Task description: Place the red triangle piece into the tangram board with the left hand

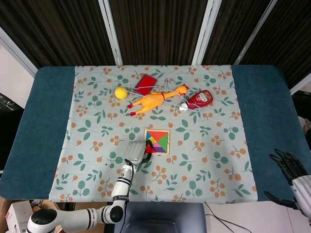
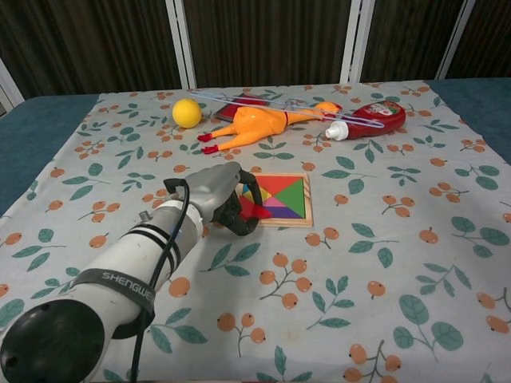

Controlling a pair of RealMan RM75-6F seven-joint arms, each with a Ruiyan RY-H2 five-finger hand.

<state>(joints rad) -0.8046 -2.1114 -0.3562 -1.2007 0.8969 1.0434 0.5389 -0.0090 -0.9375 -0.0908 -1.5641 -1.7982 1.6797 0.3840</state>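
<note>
The left hand (image 2: pixel 215 194) grips the red triangle (image 2: pixel 257 209) at the board's (image 2: pixel 295 219) left edge. The piece is not yet seated; lowering and release remain.

The right hand (image 1: pixel 290 167) is idle, fingers apart, holding nothing.

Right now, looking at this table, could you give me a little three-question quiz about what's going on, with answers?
1. True or false: the left hand holds the red triangle piece at the near left corner of the tangram board.
2. Which toy lies just behind the board? A) rubber chicken B) teddy bear C) toy car
3. Fill in: the yellow ball sits to the ____ of the chicken in the chest view.

Key:
1. True; its fingers curl around the piece.
2. A.
3. Left. Meanwhile the right hand waits above the table's near right corner, holding nothing.
</note>
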